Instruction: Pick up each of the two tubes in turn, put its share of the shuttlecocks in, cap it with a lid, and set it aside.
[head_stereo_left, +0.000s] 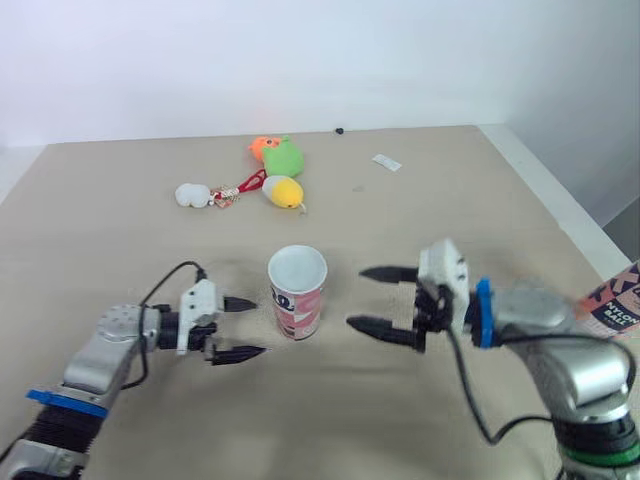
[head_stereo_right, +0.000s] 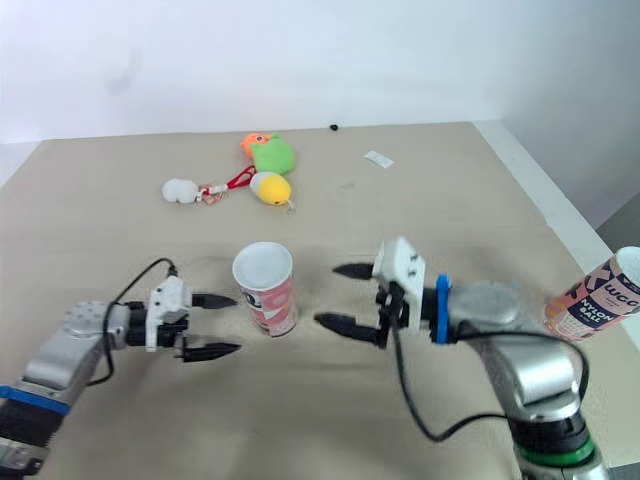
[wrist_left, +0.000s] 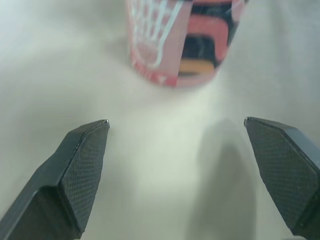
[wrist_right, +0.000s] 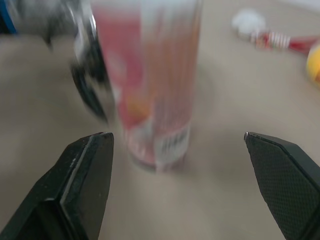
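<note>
Pink-printed card, the tube (head_stereo_left: 297, 295) stands upright mid-tabletop (head_stereo_left: 120, 220), mouth closed by a pale lid, so its inside is hidden. To lift it cleanly, one gripper should close around the mid-body, square to the wall, gently enough not to crush or tip it. It sits between both grippers, touching neither: left gripper (head_stereo_left: 258, 326) just beside its lower wall, right gripper (head_stereo_left: 356, 297) slightly farther off. Both have their fingers spread wide, holding nothing.

A beige tabletop (head_stereo_left: 90, 230) reaches back to a plain white wall (head_stereo_left: 300, 60) under soft, even light.
</note>
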